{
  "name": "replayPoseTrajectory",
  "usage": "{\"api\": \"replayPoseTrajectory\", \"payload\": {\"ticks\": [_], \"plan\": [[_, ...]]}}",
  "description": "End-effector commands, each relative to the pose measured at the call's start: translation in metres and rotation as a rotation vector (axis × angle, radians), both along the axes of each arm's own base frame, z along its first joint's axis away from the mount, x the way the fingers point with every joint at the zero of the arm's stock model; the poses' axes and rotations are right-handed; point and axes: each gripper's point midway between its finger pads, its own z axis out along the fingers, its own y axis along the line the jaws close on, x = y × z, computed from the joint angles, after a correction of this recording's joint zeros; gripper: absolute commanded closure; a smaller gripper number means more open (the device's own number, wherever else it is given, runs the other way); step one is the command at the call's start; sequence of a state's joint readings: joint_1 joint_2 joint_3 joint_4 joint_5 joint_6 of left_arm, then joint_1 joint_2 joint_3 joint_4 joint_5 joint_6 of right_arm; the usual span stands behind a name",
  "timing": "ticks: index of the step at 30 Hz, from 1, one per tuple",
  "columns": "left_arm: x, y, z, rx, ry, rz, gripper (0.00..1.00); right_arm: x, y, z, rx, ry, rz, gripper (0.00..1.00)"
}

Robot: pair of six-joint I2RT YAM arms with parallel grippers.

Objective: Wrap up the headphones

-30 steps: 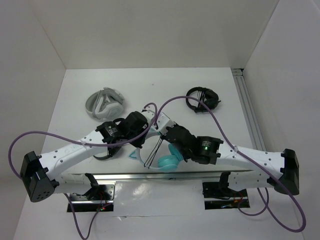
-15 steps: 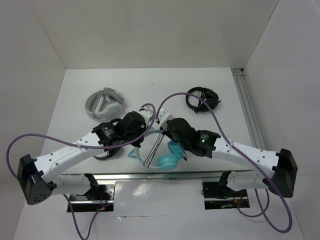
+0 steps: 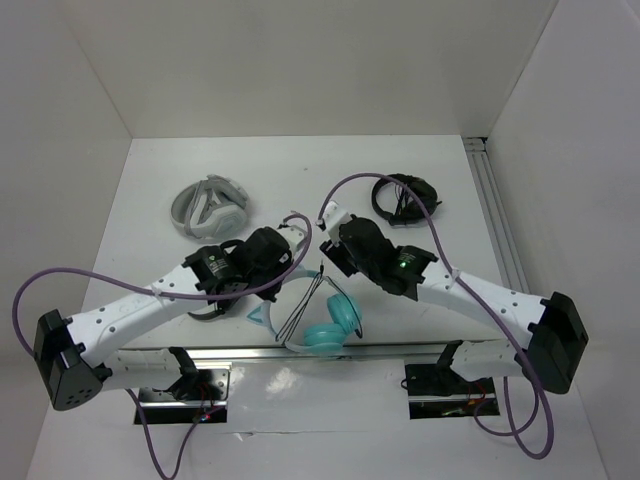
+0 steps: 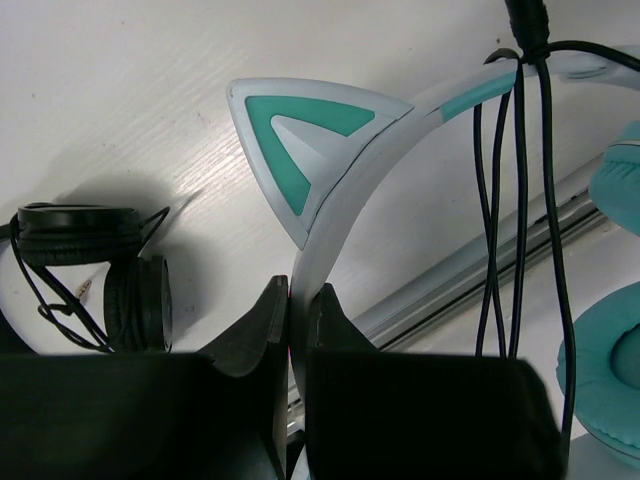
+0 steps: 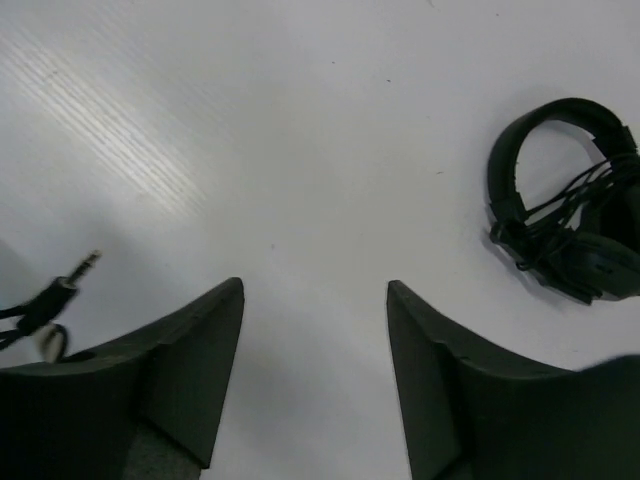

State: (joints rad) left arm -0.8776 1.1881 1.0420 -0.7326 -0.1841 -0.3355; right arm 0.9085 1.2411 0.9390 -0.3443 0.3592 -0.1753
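The left gripper (image 4: 298,292) pinches the headphones (image 3: 345,313) by their headband at the near edge. The right gripper (image 5: 313,290), spread and empty, hovers just beyond their cable (image 4: 527,25).

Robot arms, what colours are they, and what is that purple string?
The left arm and right arm have white links with black joints and bases. A purple cable loops along each. A green light glows on the right arm. The fingers are dark wedges.

A white bench (image 3: 300,170) is boxed in by plain white walls (image 3: 300,60) behind and at both sides. A metal rail (image 3: 497,215) runs along its right edge; the light is even.
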Motion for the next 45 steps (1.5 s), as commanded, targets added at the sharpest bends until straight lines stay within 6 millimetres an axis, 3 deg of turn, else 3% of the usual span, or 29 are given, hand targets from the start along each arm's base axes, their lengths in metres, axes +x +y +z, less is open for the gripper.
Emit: {"api": "replayPoseTrajectory", "payload": {"ticks": [1, 3, 8, 10, 12, 13, 14, 16, 17, 20, 21, 23, 24, 27, 35, 40, 42, 44, 45], "plan": [[0.008, -0.004, 0.013, -0.052, -0.005, 0.023, 1.0, 0.019, 0.003, 0.028, 0.067, -0.046, -0.035, 0.31], [0.011, 0.002, 0.011, -0.051, 0.009, 0.045, 1.0, 0.024, -0.001, 0.03, 0.077, -0.037, -0.042, 0.21], [0.016, 0.002, 0.006, -0.046, 0.037, 0.058, 1.0, 0.032, -0.013, 0.031, 0.087, -0.043, -0.115, 0.19], [0.017, 0.002, 0.003, -0.037, 0.044, 0.072, 1.0, 0.035, -0.02, 0.043, 0.118, -0.069, -0.157, 0.18], [0.019, 0.003, -0.001, -0.026, 0.049, 0.09, 1.0, 0.041, -0.031, 0.075, 0.205, -0.123, -0.241, 0.1], [0.021, 0.004, -0.006, -0.012, 0.057, 0.106, 1.0, 0.045, -0.049, 0.088, 0.209, -0.172, -0.351, 0.02], [0.024, -0.001, -0.003, -0.029, 0.054, 0.119, 1.0, 0.045, -0.063, 0.111, 0.274, -0.196, -0.443, 0.0], [0.034, -0.005, 0.0, -0.032, 0.049, 0.178, 1.0, 0.041, -0.081, 0.133, 0.302, -0.226, -0.537, 0.0], [0.039, -0.008, 0.0, -0.035, 0.044, 0.192, 1.0, 0.039, -0.085, 0.158, 0.358, -0.246, -0.56, 0.0], [0.055, -0.026, -0.001, -0.056, 0.026, 0.248, 1.0, 0.026, -0.101, 0.172, 0.388, -0.222, -0.634, 0.0], [0.06, -0.027, -0.003, -0.05, 0.021, 0.277, 1.0, 0.021, -0.107, 0.192, 0.438, -0.237, -0.654, 0.0], [0.068, -0.05, 0.001, -0.094, 0.008, 0.273, 1.0, 0.01, -0.117, 0.2, 0.45, -0.225, -0.654, 0.0], [0.073, -0.053, -0.01, -0.07, 0.022, 0.291, 1.0, 0.003, -0.122, 0.212, 0.489, -0.237, -0.656, 0.0], [0.084, -0.067, -0.018, -0.081, 0.017, 0.322, 1.0, -0.009, -0.13, 0.221, 0.499, -0.237, -0.644, 0.0], [0.092, -0.108, -0.03, -0.138, 0.037, 0.333, 1.0, -0.018, -0.137, 0.218, 0.479, -0.228, -0.621, 0.0], [0.099, -0.127, -0.024, -0.207, 0.032, 0.346, 1.0, -0.019, -0.137, 0.217, 0.471, -0.224, -0.621, 0.0], [0.105, -0.139, -0.019, -0.233, 0.014, 0.35, 1.0, -0.02, -0.137, 0.218, 0.473, -0.219, -0.613, 0.0], [0.109, -0.151, -0.033, -0.216, 0.024, 0.361, 1.0, -0.022, -0.138, 0.228, 0.512, -0.223, -0.62, 0.0], [0.114, -0.164, -0.026, -0.238, 0.005, 0.353, 1.0, -0.023, -0.141, 0.23, 0.509, -0.229, -0.629, 0.0]]}}
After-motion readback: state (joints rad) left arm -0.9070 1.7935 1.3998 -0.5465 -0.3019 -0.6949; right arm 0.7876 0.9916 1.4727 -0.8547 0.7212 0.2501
